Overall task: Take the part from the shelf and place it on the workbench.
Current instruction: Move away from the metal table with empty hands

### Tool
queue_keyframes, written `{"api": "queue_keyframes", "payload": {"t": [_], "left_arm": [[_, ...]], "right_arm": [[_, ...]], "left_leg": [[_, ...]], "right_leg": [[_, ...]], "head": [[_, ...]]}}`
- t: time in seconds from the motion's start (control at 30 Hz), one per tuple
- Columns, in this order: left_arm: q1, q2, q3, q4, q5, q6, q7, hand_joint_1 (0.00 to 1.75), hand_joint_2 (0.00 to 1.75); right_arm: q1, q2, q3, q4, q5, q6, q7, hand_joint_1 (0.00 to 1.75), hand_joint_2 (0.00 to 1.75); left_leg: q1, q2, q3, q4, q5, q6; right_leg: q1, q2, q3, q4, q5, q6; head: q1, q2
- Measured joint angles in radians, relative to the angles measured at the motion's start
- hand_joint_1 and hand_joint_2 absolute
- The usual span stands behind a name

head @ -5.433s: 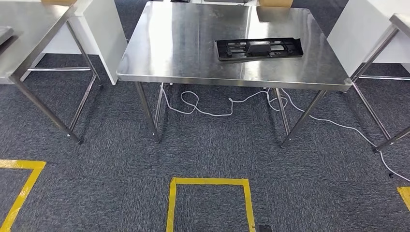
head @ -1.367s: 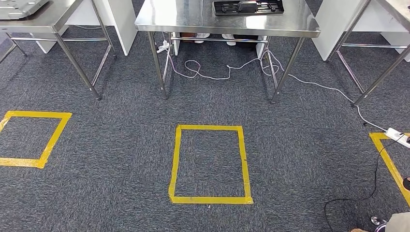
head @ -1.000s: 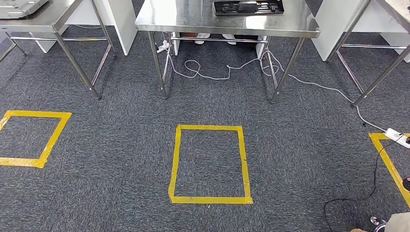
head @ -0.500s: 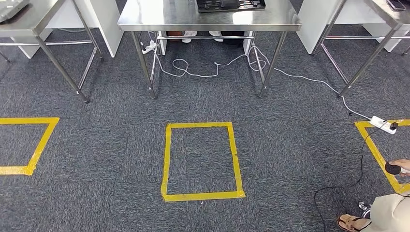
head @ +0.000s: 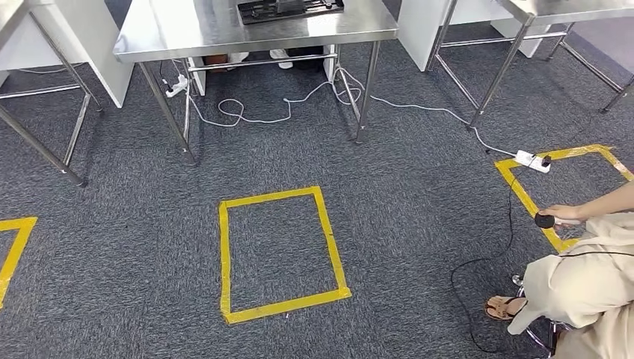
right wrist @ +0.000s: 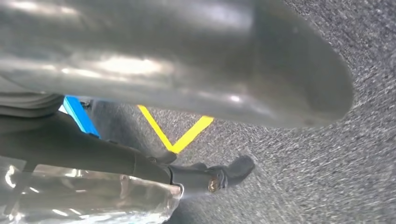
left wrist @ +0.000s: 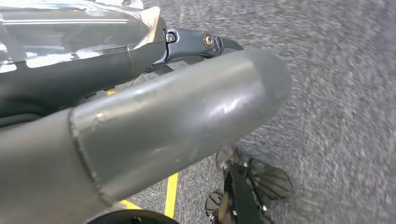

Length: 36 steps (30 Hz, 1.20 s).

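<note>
Grey carpet [head: 419, 187] filled more of the scene as the robot backed and turned away; the black part [head: 290, 9] already lay on the far counter [head: 187, 34]. Both hands hung empty, fingers apart.

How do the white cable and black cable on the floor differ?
The white cable coils under the steel table and runs to the power strip; the black cable loops beside the person, up toward the strip. The white looks thicker. Both lie loose on the carpet.
</note>
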Motion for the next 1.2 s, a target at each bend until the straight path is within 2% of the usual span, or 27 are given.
{"api": "queue_keyframes", "payload": {"t": [0.03, 0.1, 0.17, 0.23, 0.3, 0.33, 0.37, 0.4, 0.47, 0.5, 0.53, 0.6, 0.63, 0.67, 0.73, 0.77, 0.8, 0.83, 0.87, 0.9, 0.93, 1.0, 1.03, 1.07, 1.1, 1.13, 1.2], "left_arm": [[0.000, 0.001, 0.000, 0.000, -0.001, 0.000, 0.000, 0.00, 0.00], [-0.002, -0.001, -0.001, 0.000, -0.003, 0.000, 0.001, 0.00, 0.00], [-0.003, -0.002, -0.001, 0.000, -0.003, 0.000, 0.001, 0.00, 0.00], [-0.001, -0.002, -0.001, 0.000, -0.003, 0.000, 0.001, 0.00, 0.00], [0.001, -0.003, -0.001, 0.001, -0.003, -0.001, 0.002, 0.00, 0.00], [0.001, -0.003, -0.001, 0.001, -0.003, -0.001, 0.002, 0.00, 0.00], [0.001, -0.003, -0.001, 0.001, -0.003, -0.001, 0.002, 0.00, 0.00], [0.000, -0.003, -0.001, 0.001, -0.003, -0.001, 0.002, 0.00, 0.00], [0.000, -0.003, -0.001, 0.001, -0.003, -0.001, 0.002, 0.00, 0.00], [-0.001, -0.003, -0.001, 0.001, -0.003, -0.001, 0.002, 0.00, 0.00], [-0.001, -0.003, -0.002, 0.001, -0.003, -0.001, 0.002, 0.00, 0.00], [-0.004, -0.003, -0.002, 0.001, -0.003, -0.001, 0.002, 0.00, 0.00], [-0.006, -0.003, -0.002, 0.001, -0.004, -0.001, 0.002, 0.00, 0.00], [-0.007, -0.004, -0.002, 0.001, -0.004, 0.000, 0.002, 0.00, 0.00], [-0.006, -0.003, -0.002, 0.001, -0.006, 0.000, 0.001, 0.00, 0.00], [-0.004, -0.003, -0.002, 0.001, -0.007, 0.000, 0.001, 0.00, 0.00], [-0.002, -0.003, -0.003, 0.001, -0.008, -0.001, 0.001, 0.00, 0.00], [-0.001, -0.003, -0.003, 0.001, -0.009, -0.001, 0.002, 0.00, 0.00], [0.000, -0.003, -0.003, 0.001, -0.010, -0.001, 0.002, 0.00, 0.00], [0.000, -0.002, -0.003, 0.001, -0.010, -0.001, 0.002, 0.00, 0.00], [0.000, -0.002, -0.003, 0.001, -0.010, -0.001, 0.002, 0.00, 0.00], [0.001, 0.000, -0.004, 0.002, -0.010, -0.001, 0.003, 0.00, 0.00], [0.001, 0.000, -0.004, 0.002, -0.011, 0.000, 0.004, 0.00, 0.00], [0.000, 0.000, -0.004, 0.002, -0.011, 0.000, 0.004, 0.00, 0.00], [0.000, 0.000, -0.004, 0.002, -0.011, 0.001, 0.005, 0.00, 0.00], [-0.001, 0.000, -0.004, 0.002, -0.012, 0.001, 0.005, 0.00, 0.00], [-0.001, -0.001, -0.004, 0.002, -0.012, 0.001, 0.005, 0.00, 0.00]], "right_arm": [[-0.001, 0.002, 0.000, 0.000, 0.000, 0.000, 0.000, 0.00, 0.00], [0.000, 0.002, 0.000, 0.000, 0.000, -0.001, 0.000, 0.00, 0.00], [0.000, 0.002, -0.001, 0.000, 0.000, -0.001, 0.000, 0.00, 0.00], [-0.002, 0.000, -0.001, 0.000, -0.001, -0.001, 0.000, 0.00, 0.00], [-0.002, -0.001, -0.002, 0.000, -0.001, -0.001, 0.000, 0.00, 0.00], [-0.001, -0.002, -0.002, 0.000, -0.001, -0.001, 0.000, 0.00, 0.00], [0.001, -0.002, -0.002, 0.000, -0.002, -0.001, 0.000, 0.00, 0.00], [0.003, -0.003, -0.002, 0.000, -0.002, -0.001, 0.000, 0.00, 0.00], [0.001, -0.004, -0.002, 0.000, -0.002, -0.001, 0.000, 0.00, 0.00], [-0.001, -0.004, -0.002, 0.000, -0.002, -0.001, 0.000, 0.00, 0.00], [-0.002, -0.003, -0.002, 0.000, -0.002, -0.001, 0.000, 0.00, 0.00], [0.000, -0.003, -0.002, 0.000, -0.002, -0.001, 0.000, 0.00, 0.00], [0.002, -0.003, -0.002, 0.000, -0.002, -0.001, 0.000, 0.00, 0.00], [0.002, -0.004, -0.002, 0.000, -0.002, -0.001, 0.001, 0.00, 0.00], [0.001, -0.003, -0.003, 0.000, -0.002, -0.001, 0.003, 0.00, 0.00], [0.000, -0.002, -0.003, 0.000, -0.002, -0.001, 0.006, 0.00, 0.00], [0.000, -0.001, -0.003, 0.000, -0.002, -0.001, 0.008, 0.00, 0.00], [0.001, -0.001, -0.003, 0.000, -0.002, -0.001, 0.010, 0.00, 0.00], [0.002, 0.000, -0.003, 0.001, -0.002, -0.001, 0.012, 0.00, 0.00], [0.003, 0.000, -0.003, 0.001, -0.002, -0.001, 0.013, 0.00, 0.00], [0.003, 0.000, -0.003, 0.001, -0.001, -0.001, 0.014, 0.00, 0.00], [-0.001, 0.001, -0.003, 0.001, 0.003, -0.001, 0.015, 0.00, 0.00], [-0.002, 0.001, -0.003, 0.001, 0.005, -0.001, 0.015, 0.00, 0.00], [-0.003, 0.001, -0.003, 0.001, 0.008, -0.001, 0.016, 0.00, 0.00], [-0.002, 0.000, -0.003, 0.001, 0.009, -0.001, 0.018, 0.00, 0.00], [0.001, 0.000, -0.003, 0.001, 0.010, -0.001, 0.019, 0.00, 0.00], [0.002, -0.001, -0.003, 0.002, 0.010, -0.001, 0.022, 0.00, 0.00]], "left_leg": [[-0.003, -0.007, 0.003, -0.008, -0.002, 0.003], [-0.006, 0.017, 0.005, -0.020, 0.007, 0.005], [-0.002, 0.046, 0.008, -0.040, 0.021, 0.010], [-0.004, 0.078, 0.006, -0.050, 0.028, 0.014], [-0.007, 0.112, 0.002, -0.049, 0.029, 0.015], [-0.008, 0.127, 0.001, -0.049, 0.029, 0.015], [-0.008, 0.141, 0.000, -0.048, 0.029, 0.014], [-0.008, 0.154, 0.001, -0.048, 0.028, 0.013], [-0.012, 0.175, 0.004, -0.044, 0.025, 0.006], [-0.015, 0.184, 0.005, -0.041, 0.022, 0.000], [-0.018, 0.193, 0.007, -0.039, 0.020, -0.006], [-0.019, 0.211, 0.012, -0.037, 0.017, -0.017], [-0.016, 0.205, 0.011, -0.031, 0.011, -0.023], [-0.012, 0.185, 0.004, -0.012, -0.006, -0.028], [-0.003, 0.123, -0.034, 0.080, -0.071, -0.035], [-0.001, 0.100, -0.064, 0.151, -0.109, -0.037], [-0.001, 0.089, -0.091, 0.212, -0.135, -0.040], [0.001, 0.085, -0.106, 0.245, -0.141, -0.042], [0.003, 0.083, -0.108, 0.253, -0.132, -0.045], [0.006, 0.081, -0.090, 0.215, -0.102, -0.047], [0.012, 0.069, -0.059, 0.151, -0.065, -0.049], [0.021, 0.028, -0.009, 0.042, -0.024, -0.052], [0.021, 0.013, 0.001, 0.016, -0.020, -0.050], [0.016, 0.010, 0.001, 0.013, -0.025, -0.045], [0.012, 0.020, -0.002, 0.013, -0.022, -0.036], [0.008, 0.032, -0.002, 0.010, -0.018, -0.026], [0.006, 0.057, -0.004, 0.002, -0.009, -0.006]], "right_leg": [[-0.003, 0.009, -0.005, 0.000, 0.003, 0.005], [-0.004, 0.025, -0.017, -0.002, 0.009, 0.017], [0.001, -0.008, -0.041, 0.029, -0.010, 0.020], [0.000, -0.064, -0.094, 0.136, -0.069, 0.014], [-0.006, -0.084, -0.146, 0.254, -0.117, 0.019], [-0.009, -0.088, -0.149, 0.272, -0.121, 0.027], [-0.012, -0.092, -0.130, 0.249, -0.110, 0.038], [-0.015, -0.101, -0.091, 0.188, -0.087, 0.049], [-0.014, -0.145, -0.006, 0.044, -0.043, 0.059], [-0.012, -0.161, 0.019, -0.001, -0.028, 0.055], [-0.008, -0.169, 0.026, -0.020, -0.021, 0.048], [-0.006, -0.150, 0.020, -0.020, -0.015, 0.033], [-0.011, -0.140, 0.020, -0.022, -0.011, 0.026], [-0.017, -0.130, 0.021, -0.024, -0.006, 0.016], [-0.025, -0.111, 0.020, -0.025, 0.002, 0.001], [-0.024, -0.100, 0.017, -0.025, 0.004, -0.004], [-0.022, -0.088, 0.015, -0.025, 0.005, -0.005], [-0.022, -0.076, 0.014, -0.024, 0.005, -0.005], [-0.022, -0.062, 0.013, -0.021, 0.006, -0.005], [-0.023, -0.049, 0.013, -0.018, 0.006, -0.005], [-0.025, -0.035, 0.011, -0.011, 0.004, -0.002], [-0.021, -0.008, -0.001, 0.007, -0.001, 0.010], [-0.019, 0.003, -0.010, 0.014, -0.002, 0.019], [-0.016, 0.013, -0.019, 0.016, 0.000, 0.028], [-0.015, 0.024, -0.028, 0.016, 0.004, 0.037], [-0.017, 0.021, -0.034, 0.017, 0.005, 0.043], [-0.018, -0.023, -0.060, 0.060, -0.018, 0.047]], "head": [[0.000, 0.000], [-0.002, 0.000], [0.001, 0.000], [0.006, 0.000], [0.009, 0.000], [0.008, 0.000], [0.009, 0.000], [0.009, 0.000], [0.011, 0.000], [0.010, 0.000], [0.010, 0.000], [0.007, 0.000], [0.006, 0.000], [0.004, 0.000], [-0.001, 0.000], [-0.003, 0.000], [-0.003, 0.000], [-0.003, 0.000], [-0.003, 0.000], [-0.003, 0.000], [-0.004, 0.000], [-0.005, 0.000], [-0.006, 0.000], [-0.007, 0.000], [-0.006, 0.000], [-0.007, 0.000], [-0.002, 0.000]]}}
